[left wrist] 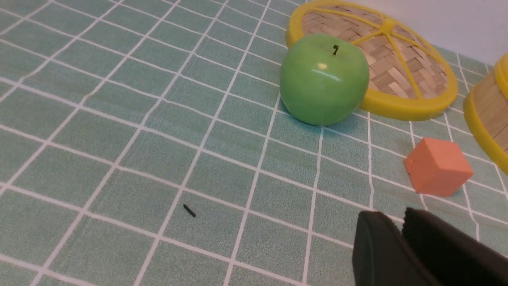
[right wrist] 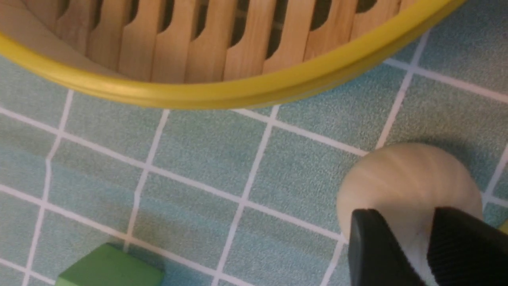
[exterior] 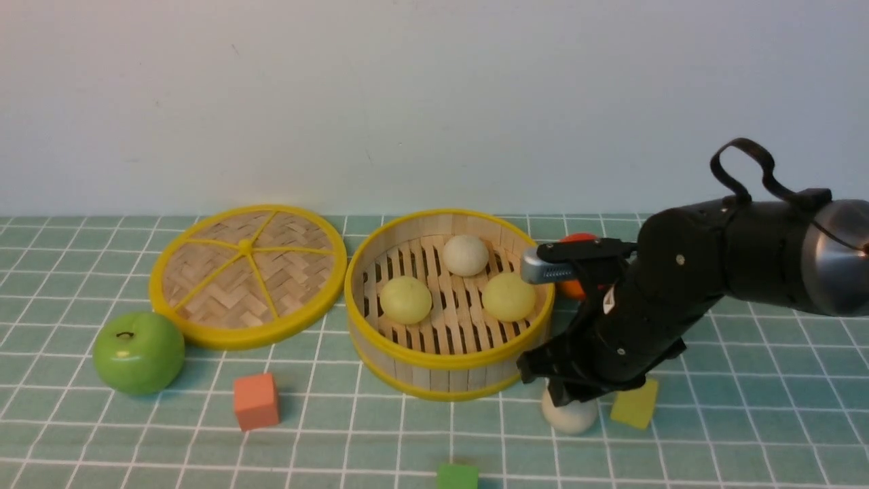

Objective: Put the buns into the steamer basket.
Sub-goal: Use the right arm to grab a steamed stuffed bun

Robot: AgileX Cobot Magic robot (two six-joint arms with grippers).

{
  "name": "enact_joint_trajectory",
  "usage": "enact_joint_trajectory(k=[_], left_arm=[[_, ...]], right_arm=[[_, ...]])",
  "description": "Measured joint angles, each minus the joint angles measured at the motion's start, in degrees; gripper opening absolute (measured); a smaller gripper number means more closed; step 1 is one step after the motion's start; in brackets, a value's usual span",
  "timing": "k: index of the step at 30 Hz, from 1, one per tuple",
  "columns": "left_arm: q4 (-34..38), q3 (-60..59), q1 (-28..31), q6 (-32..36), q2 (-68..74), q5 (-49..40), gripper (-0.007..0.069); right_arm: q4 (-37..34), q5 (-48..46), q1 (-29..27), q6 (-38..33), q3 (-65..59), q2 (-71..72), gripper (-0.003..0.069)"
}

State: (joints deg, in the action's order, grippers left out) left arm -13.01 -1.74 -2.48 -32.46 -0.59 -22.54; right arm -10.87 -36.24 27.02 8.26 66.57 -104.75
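Three smooth matte buns point(exterior: 465, 255) inside slatted bamboo steamer basket point(exterior: 448, 358); fourth off-white bun point(exterior: 569, 415) on green checked cloth point(exterior: 747, 407), under spread right gripper point(right wrist: 430, 246) fingers. Left gripper point(left wrist: 401, 230) nearly closed, empty.

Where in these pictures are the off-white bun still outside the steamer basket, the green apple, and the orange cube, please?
off-white bun point(exterior: 570, 415), front view, its lower front below the right arm.
green apple point(left wrist: 324, 79), left wrist view, middle of its glossy side.
orange cube point(exterior: 256, 401), front view, its front face.
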Motion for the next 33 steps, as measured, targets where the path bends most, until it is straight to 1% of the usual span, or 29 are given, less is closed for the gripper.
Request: enact_joint_trajectory(k=[16, 21, 33], left_arm=[[0.0, 0.0, 0.0, 0.0, 0.0, 0.0, 0.0126], [0.0, 0.0, 0.0, 0.0, 0.0, 0.0, 0.013], [0.0, 0.0, 0.0, 0.0, 0.0, 0.0, 0.014]], right_arm=[[-0.3, -0.7, 0.0, 0.2, 0.3, 1.9, 0.024], [1.1, -0.7, 0.0, 0.2, 0.5, 1.9, 0.024], [2.4, -0.6, 0.0, 0.2, 0.6, -1.9, 0.0237]])
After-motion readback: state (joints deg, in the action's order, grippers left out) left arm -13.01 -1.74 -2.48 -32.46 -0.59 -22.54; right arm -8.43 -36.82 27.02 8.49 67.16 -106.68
